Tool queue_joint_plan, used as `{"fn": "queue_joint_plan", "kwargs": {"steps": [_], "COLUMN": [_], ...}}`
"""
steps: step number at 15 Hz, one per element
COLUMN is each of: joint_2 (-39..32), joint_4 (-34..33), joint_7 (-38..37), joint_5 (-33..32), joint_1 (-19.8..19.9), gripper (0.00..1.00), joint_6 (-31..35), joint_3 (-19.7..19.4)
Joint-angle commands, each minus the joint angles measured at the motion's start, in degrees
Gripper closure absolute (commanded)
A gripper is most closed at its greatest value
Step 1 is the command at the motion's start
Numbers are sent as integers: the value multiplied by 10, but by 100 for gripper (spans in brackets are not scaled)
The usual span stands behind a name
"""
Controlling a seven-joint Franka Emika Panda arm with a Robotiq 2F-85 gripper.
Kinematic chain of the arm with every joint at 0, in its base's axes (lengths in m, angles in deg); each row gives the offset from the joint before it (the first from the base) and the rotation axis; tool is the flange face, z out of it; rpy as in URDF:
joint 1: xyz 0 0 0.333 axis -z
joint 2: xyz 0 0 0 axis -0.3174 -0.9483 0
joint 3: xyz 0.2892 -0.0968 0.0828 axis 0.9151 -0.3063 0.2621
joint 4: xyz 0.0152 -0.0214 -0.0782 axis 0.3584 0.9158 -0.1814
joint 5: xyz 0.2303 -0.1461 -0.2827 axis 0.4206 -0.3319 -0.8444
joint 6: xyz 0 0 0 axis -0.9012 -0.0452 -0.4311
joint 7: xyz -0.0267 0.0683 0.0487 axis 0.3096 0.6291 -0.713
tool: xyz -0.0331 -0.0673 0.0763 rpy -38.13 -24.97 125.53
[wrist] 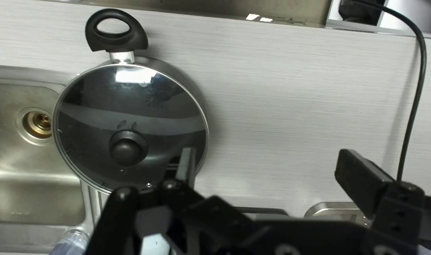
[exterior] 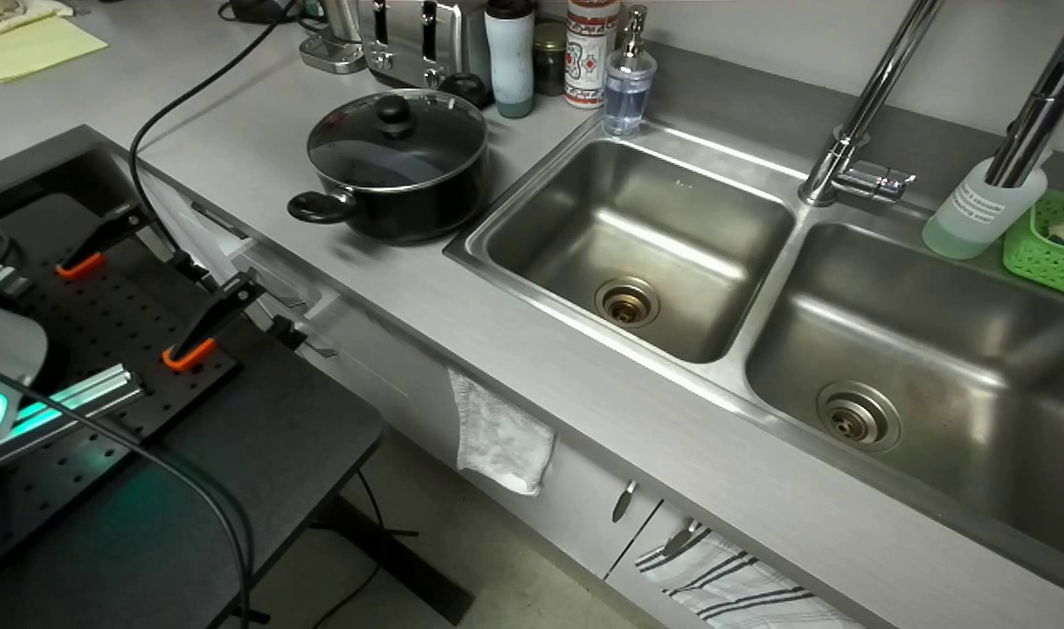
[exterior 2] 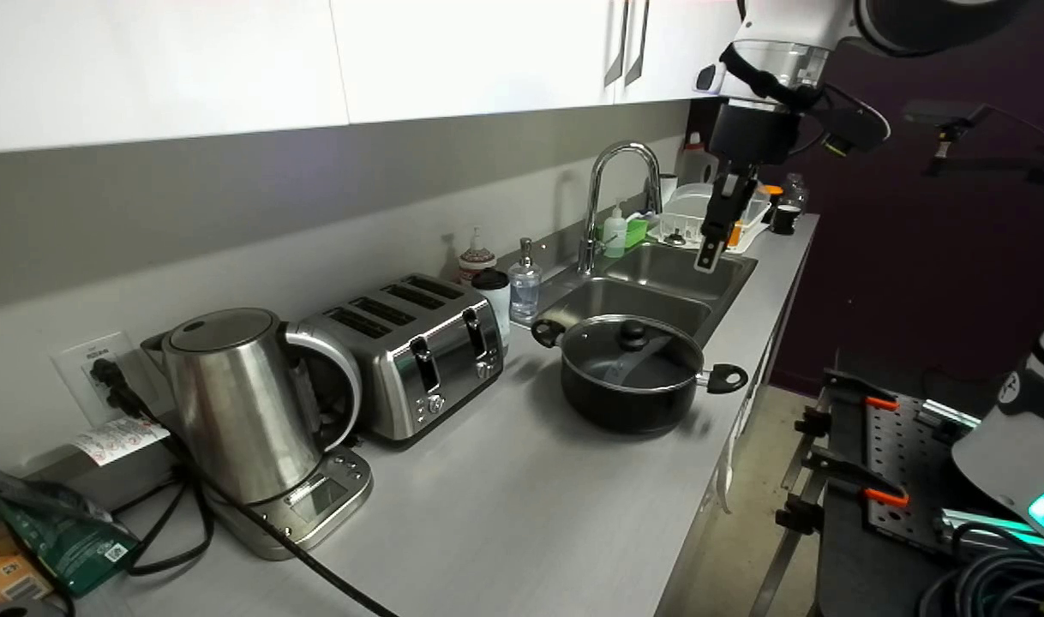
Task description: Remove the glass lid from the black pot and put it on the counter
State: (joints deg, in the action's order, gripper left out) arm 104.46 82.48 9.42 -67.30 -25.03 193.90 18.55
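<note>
The grey counter carries the sink and, at three o'clock of it in the wrist view, the black pot — handle pointing to twelve. The glass lid covers the pot. Above hangs the gripper, spread wide and holding nothing — the lid's knob at nine o'clock.

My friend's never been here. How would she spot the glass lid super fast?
Start at the double steel sink, then find the black pot on the counter beside it. The round glass lid sits on top. Unlike the pot, it's see-through, with a black knob in the middle.
</note>
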Motion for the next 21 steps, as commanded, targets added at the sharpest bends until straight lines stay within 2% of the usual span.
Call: {"fn": "queue_joint_plan", "kwargs": {"steps": [1, 11, 16, 21], "joint_2": [-39, -167, -234, -286], "joint_4": [-15, -74, -111, -121], "joint_7": [3, 8, 20, 61], "joint_5": [-24, -97, -147, -207], "joint_1": [21, 86, 102, 107], "gripper": [0, 0, 0, 0], "joint_6": [13, 38, 63, 121], "joint_3": [-13, -50, -66, -86]}}
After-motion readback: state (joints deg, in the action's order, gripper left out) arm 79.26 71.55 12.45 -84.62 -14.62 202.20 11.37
